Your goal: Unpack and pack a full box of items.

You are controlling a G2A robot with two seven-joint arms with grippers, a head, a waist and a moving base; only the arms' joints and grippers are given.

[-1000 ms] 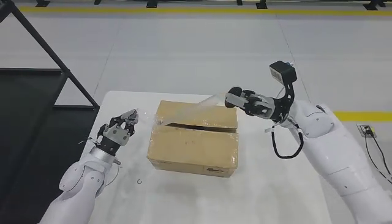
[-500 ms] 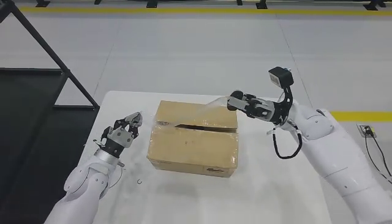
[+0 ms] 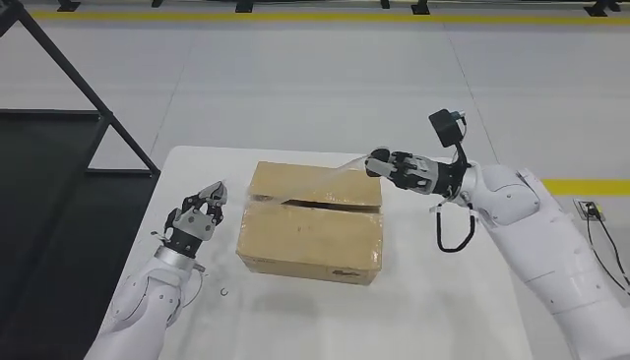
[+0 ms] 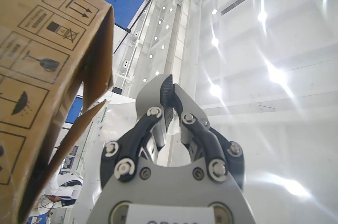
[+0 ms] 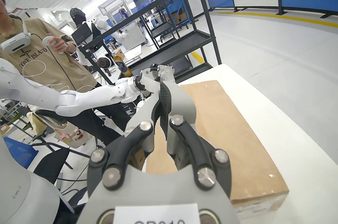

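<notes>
Treat cardboard box on the table as stiff, probably heavy, grasping flap edges, with right gripper pinching its flimsy, sticky tape strip and left gripper pressed together beside it.

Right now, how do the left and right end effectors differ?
The right end effector hangs above the cardboard box's far right corner; the left end effector sits beside its left end, apart from it. The right pinches a clear tape strip running to the box top; the left a crumpled tape scrap. Both are shut.
</notes>
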